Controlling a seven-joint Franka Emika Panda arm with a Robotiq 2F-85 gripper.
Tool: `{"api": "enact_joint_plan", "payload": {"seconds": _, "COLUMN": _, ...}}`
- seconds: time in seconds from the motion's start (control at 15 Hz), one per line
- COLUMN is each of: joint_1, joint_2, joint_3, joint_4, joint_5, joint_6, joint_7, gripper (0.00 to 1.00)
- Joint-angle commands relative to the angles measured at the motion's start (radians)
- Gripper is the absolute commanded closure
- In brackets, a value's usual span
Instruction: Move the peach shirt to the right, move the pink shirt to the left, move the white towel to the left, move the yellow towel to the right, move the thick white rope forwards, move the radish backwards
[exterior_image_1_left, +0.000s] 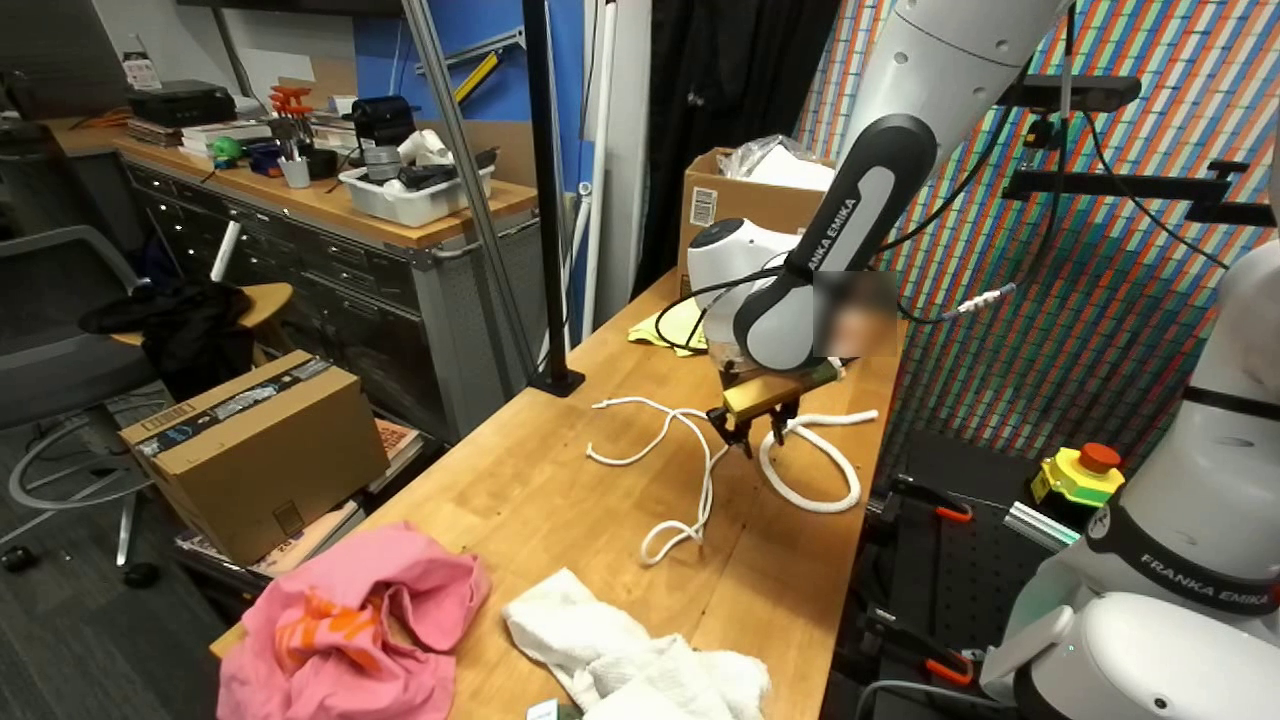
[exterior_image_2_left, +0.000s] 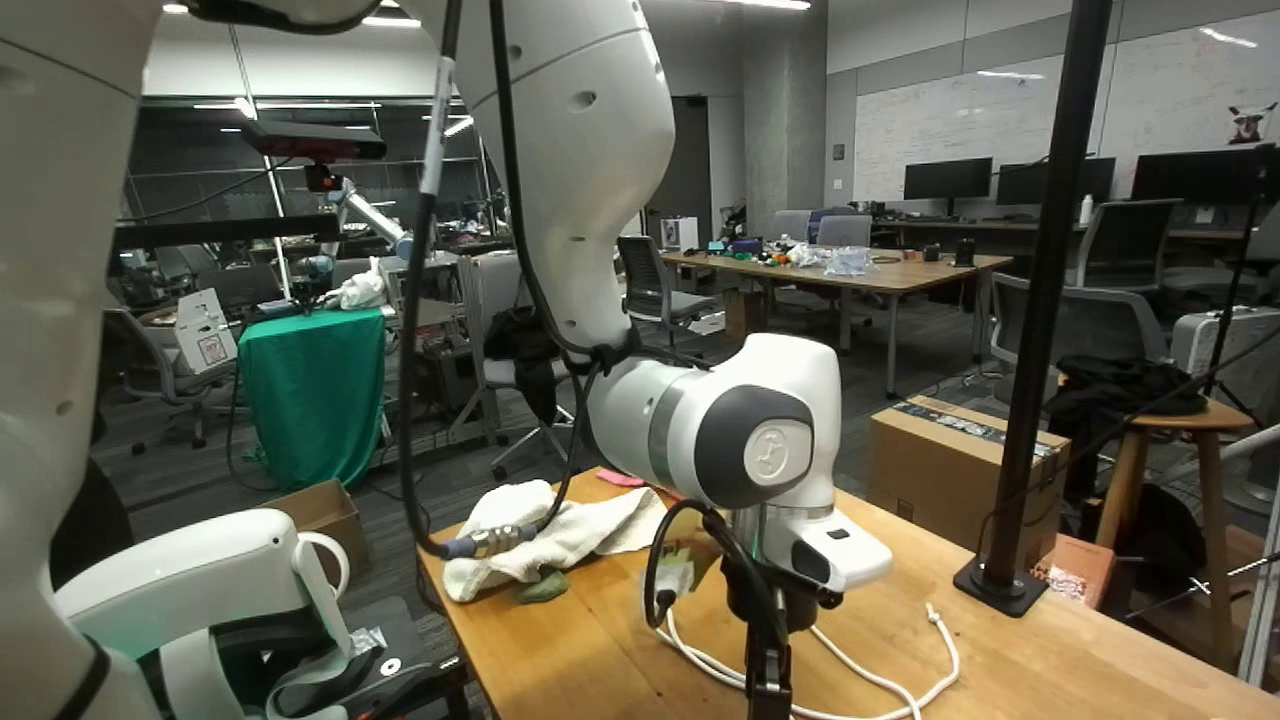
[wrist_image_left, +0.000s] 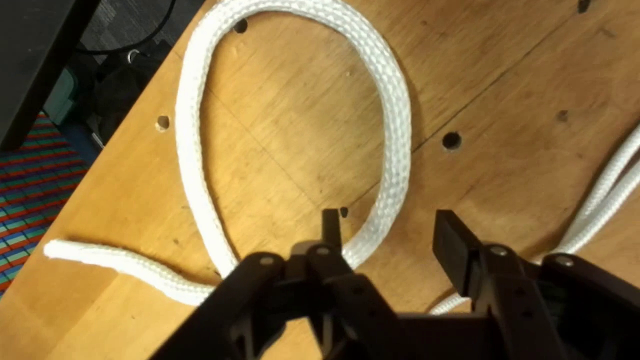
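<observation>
Near the edge of the wooden table (wrist_image_left: 500, 200), the thick white rope (wrist_image_left: 397, 120) lies curled in a rounded loop, its tight braid plain in the wrist view. By the loop is the gripper (wrist_image_left: 388, 220), jaws clearly apart, gripping nothing. An exterior view adds the yellow towel (exterior_image_1_left: 682, 320) and the pink shirt (exterior_image_1_left: 350, 610), both outside the wrist view.

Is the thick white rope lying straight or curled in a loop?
Curled: in the wrist view, the thick white rope bends round into a loop on the table.
</observation>
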Motion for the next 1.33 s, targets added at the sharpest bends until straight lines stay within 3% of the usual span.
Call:
{"api": "enact_joint_plan", "payload": {"seconds": 0.0, "joint_1": 0.023, "joint_2": -0.062, "joint_3": -0.01, "joint_4": -0.012, "joint_5": 0.006, "joint_6": -0.012, "joint_7": -0.025, "gripper": 0.15}}
{"api": "enact_joint_plan", "payload": {"seconds": 0.13, "joint_1": 0.026, "joint_2": -0.086, "joint_3": -0.002, "joint_4": -0.018, "joint_5": 0.008, "joint_6": -0.014, "joint_7": -0.034, "gripper": 0.01}}
{"api": "enact_joint_plan", "payload": {"seconds": 0.2, "joint_1": 0.031, "joint_2": -0.099, "joint_3": 0.005, "joint_4": -0.022, "joint_5": 0.006, "joint_6": -0.018, "joint_7": -0.04, "gripper": 0.0}}
{"api": "enact_joint_plan", "payload": {"seconds": 0.8, "joint_1": 0.124, "joint_2": -0.228, "joint_3": 0.13, "joint_4": -0.03, "joint_5": -0.039, "joint_6": -0.046, "joint_7": -0.1, "gripper": 0.0}}
{"api": "enact_joint_plan", "payload": {"seconds": 1.27, "joint_1": 0.197, "joint_2": -0.23, "joint_3": 0.258, "joint_4": 0.013, "joint_5": -0.05, "joint_6": -0.077, "joint_7": -0.182, "gripper": 0.0}}
